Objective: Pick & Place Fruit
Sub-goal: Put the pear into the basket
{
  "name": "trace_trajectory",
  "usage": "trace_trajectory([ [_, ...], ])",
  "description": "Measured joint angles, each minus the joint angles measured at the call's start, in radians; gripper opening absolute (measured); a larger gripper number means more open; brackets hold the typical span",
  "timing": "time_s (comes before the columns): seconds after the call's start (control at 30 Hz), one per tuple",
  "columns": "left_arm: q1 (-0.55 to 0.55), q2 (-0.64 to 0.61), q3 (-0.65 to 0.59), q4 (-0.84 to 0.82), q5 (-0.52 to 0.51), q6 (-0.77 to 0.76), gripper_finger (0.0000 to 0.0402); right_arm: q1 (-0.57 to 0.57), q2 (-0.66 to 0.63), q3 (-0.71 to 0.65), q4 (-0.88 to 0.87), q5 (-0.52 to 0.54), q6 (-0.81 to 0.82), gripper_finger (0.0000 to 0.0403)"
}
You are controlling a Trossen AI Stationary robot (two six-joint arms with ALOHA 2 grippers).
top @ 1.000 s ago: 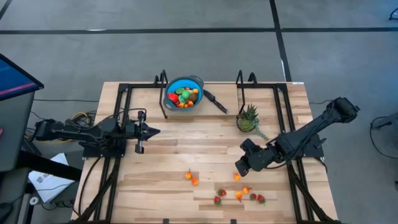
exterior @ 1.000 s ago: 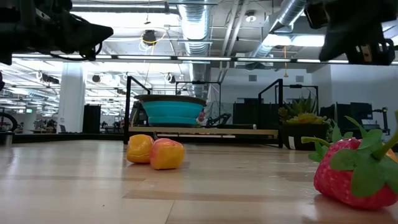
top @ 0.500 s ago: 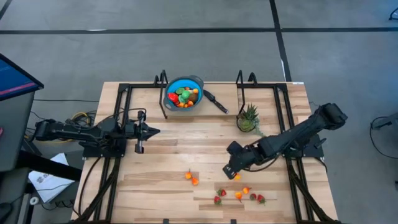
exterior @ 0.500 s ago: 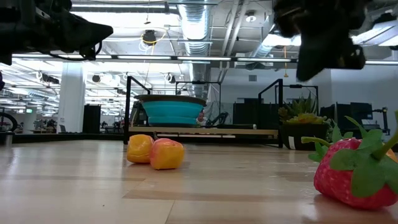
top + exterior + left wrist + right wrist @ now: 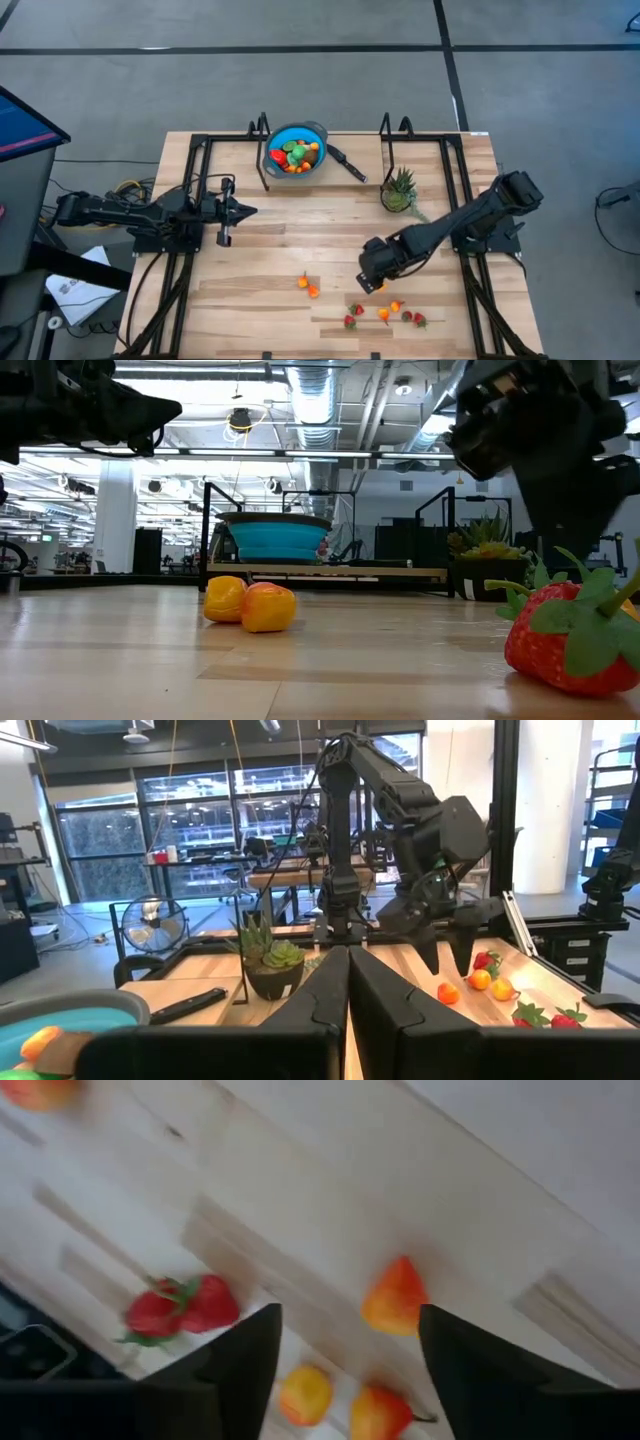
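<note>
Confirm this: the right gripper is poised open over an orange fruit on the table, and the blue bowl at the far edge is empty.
Not quite. The blue bowl is not empty: the high view shows red, green and orange fruit already in it. The rest holds: the right gripper is open over the orange fruit on the table, as the right wrist view shows.

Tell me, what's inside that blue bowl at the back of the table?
The blue bowl holds a heap of toy fruit: red, green and orange pieces show on top. Whatever lies beneath them is covered. From table height, its wall hides all of it.
</note>
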Motion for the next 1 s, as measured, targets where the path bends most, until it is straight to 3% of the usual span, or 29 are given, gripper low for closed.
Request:
trace_trajectory([
  [0.2, 0.000, 0.000, 0.000, 0.000, 0.000, 0.000, 0.0004, 0.018, -0.001, 0.000, -0.063, 0.042, 0.061, 0.0267],
  [1.0, 0.000, 0.000, 0.000, -0.004, 0.000, 0.000, 0.0004, 0.042, -0.001, -0.048, -0.046, 0.079, 0.288, 0.0270],
])
